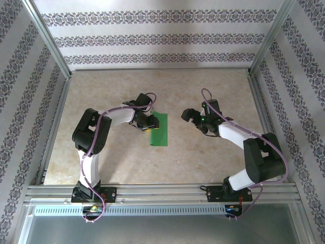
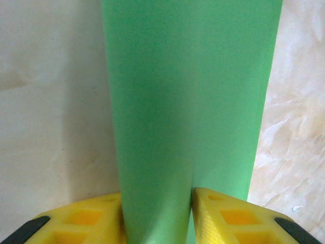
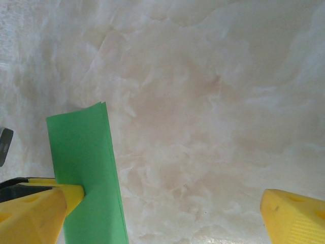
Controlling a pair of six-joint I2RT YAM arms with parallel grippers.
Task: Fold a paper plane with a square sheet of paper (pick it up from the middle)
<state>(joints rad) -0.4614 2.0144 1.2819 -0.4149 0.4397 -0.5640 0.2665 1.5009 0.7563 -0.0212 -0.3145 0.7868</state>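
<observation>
The marbled table (image 1: pixel 213 157) carries everything. On it the square sheet of paper (image 1: pixel 160 130), doubled into a narrow green strip, lies flat between the two pincers, likely so that either can reach an edge for the next fold. The left pincer (image 1: pixel 146 123) sits right at the strip's long edge, with the strip running straight ahead of it. The right pincer (image 1: pixel 189 116) waits apart from the strip's far side, spread wide and empty, probably ready to help.

The overhead view gives most of the strip's outline and the gap to the right pincer. The left wrist view shows the strip filling the space between the yellow fingers (image 2: pixel 223 216) and passing under one. Whether they nip it cannot be told. The right wrist view shows two layers at the strip's end.
</observation>
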